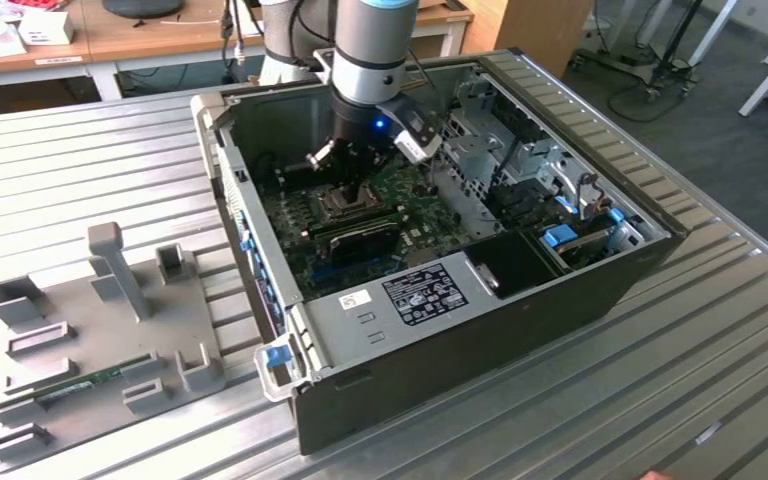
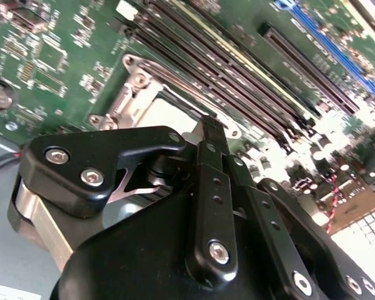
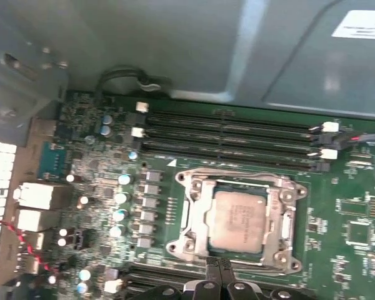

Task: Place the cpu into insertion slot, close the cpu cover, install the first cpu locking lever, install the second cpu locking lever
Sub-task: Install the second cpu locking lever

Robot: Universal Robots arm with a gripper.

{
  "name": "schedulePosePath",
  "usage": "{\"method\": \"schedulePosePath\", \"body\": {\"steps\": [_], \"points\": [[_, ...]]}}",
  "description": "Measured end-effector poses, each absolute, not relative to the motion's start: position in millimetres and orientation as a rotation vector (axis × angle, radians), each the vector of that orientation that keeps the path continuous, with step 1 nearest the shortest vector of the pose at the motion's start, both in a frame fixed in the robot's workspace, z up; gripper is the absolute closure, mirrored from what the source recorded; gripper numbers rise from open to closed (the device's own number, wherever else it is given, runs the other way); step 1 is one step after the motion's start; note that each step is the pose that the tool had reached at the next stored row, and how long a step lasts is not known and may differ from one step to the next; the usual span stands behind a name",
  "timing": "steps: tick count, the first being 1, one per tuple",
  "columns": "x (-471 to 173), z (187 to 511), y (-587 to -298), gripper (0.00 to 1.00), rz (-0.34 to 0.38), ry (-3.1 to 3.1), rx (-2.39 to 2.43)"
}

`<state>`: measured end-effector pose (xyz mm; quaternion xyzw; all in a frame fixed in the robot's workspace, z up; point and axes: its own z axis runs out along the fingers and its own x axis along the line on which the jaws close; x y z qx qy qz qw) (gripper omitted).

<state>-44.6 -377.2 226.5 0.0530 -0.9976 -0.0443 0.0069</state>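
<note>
Tool (image 3: 220, 275), fingers pressed together, poised at the edge of the closed cpu cover (image 3: 281, 215) framing the cpu (image 3: 239, 220) seated on the motherboard (image 3: 356, 225).

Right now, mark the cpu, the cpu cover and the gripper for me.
cpu (image 3: 239, 220): first wrist view, middle of its silvery metal top.
cpu cover (image 3: 197, 220): first wrist view, one side bar of the metal frame around the chip.
gripper (image 3: 220, 269): first wrist view, black fingertips at the socket's edge.

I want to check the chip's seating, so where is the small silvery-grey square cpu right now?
In the first wrist view the silvery-grey square cpu lies inside the silvery metal cpu cover frame on the green motherboard, beside the long black memory slots, with the gripper at its edge.
</note>
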Motion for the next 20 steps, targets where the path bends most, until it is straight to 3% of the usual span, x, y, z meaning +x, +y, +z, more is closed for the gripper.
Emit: {"method": "schedulePosePath", "body": {"steps": [20], "points": [[-36, 226, -360, 0.89, -0.139, -3.12, 0.166]]}}
